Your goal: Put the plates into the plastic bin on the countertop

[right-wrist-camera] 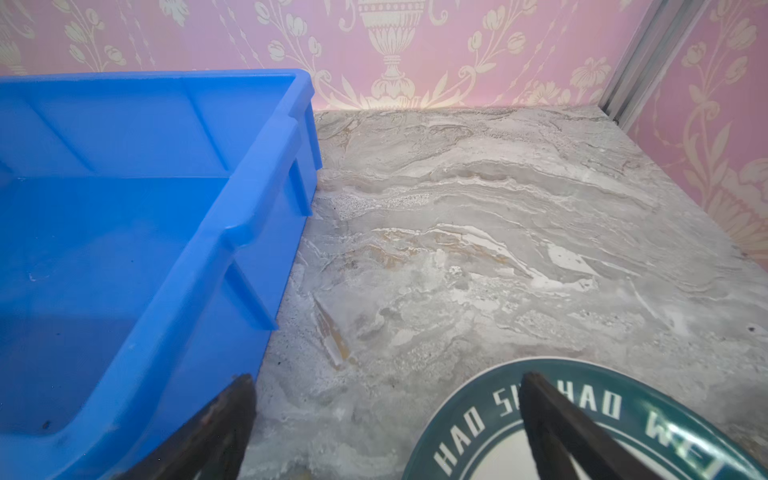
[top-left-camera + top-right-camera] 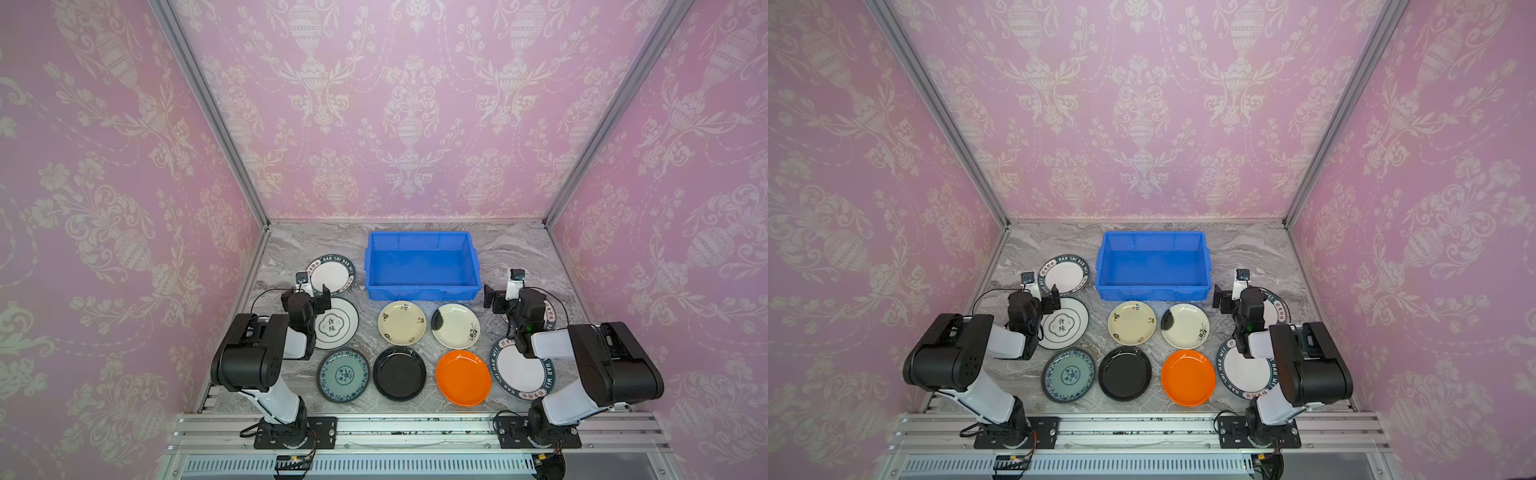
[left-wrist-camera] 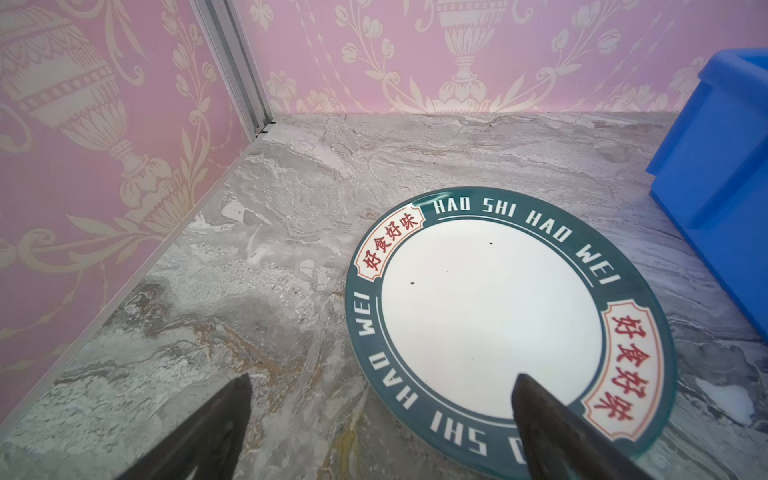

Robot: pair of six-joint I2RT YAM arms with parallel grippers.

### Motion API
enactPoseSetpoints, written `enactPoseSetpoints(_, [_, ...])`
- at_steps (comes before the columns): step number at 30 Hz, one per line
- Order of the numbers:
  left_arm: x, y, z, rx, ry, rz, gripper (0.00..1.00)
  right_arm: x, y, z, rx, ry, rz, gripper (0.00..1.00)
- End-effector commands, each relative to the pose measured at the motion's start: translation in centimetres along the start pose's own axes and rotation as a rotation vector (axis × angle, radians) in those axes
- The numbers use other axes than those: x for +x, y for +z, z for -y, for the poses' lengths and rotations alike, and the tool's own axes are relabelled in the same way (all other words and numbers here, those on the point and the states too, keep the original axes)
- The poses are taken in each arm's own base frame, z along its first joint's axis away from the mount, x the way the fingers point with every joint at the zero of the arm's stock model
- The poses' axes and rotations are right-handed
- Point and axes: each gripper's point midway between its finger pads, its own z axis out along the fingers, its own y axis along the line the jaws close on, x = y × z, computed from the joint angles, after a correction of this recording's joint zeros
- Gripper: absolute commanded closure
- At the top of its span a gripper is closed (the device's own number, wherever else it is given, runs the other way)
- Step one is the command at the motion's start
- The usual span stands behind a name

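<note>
1. In both top views the bright blue rectangular plastic bin (image 2: 422,292) sits toward the back of the grey marble-patterned surface (image 2: 511,249), and all nine plates lie flat on the surface outside it
2. Left of the bin lies a round white plate with a dark lettered rim, the far lettered plate (image 2: 332,276); just in front of it is the white plate with Chinese characters (image 2: 338,324), partly under the left arm (image 2: 266,353), and nearer again the teal-patterned plate (image 2: 343,375)
3. Just in front of the bin, side by side, are the cream plate with small dark motifs (image 2: 402,323) and the cream plate with a dark blot (image 2: 456,326); the black round plate (image 2: 399,373) and the orange round plate (image 2: 462,377) fill the nearest row
4. Beside the orange round plate lies the near lettered plate (image 2: 519,370); a third lettered plate (image 2: 550,316) is mostly hidden behind the right arm (image 2: 602,361)
5. The left gripper (image 2: 306,296) hangs over the far lettered plate's near rim, and the right gripper (image 2: 505,297) is just right of the bin's near corner
6. In the left wrist view the left gripper (image 3: 382,378) is spread wide and holds nothing, with one finger over the far lettered plate (image 3: 490,320) and the other over bare surface
7. In the right wrist view the right gripper (image 1: 386,376) is likewise wide apart and empty, with one finger over the bin's corner (image 1: 266,199) and the other over the third lettered plate (image 1: 648,415)
</note>
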Motion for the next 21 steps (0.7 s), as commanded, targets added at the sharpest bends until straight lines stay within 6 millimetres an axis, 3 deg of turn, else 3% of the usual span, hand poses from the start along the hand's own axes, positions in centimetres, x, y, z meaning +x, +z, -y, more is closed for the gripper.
enactPoseSetpoints(1, [-0.53, 0.02, -0.60, -0.023, -0.002, 0.008, 0.01, -0.97, 0.09, -0.08, -0.012, -0.008, 0.027, 0.00])
enactPoseSetpoints(21, [-0.39, 0.12, -0.61, -0.010, -0.012, -0.001, 0.01, -0.97, 0.05, 0.07, -0.006, -0.002, 0.030, 0.00])
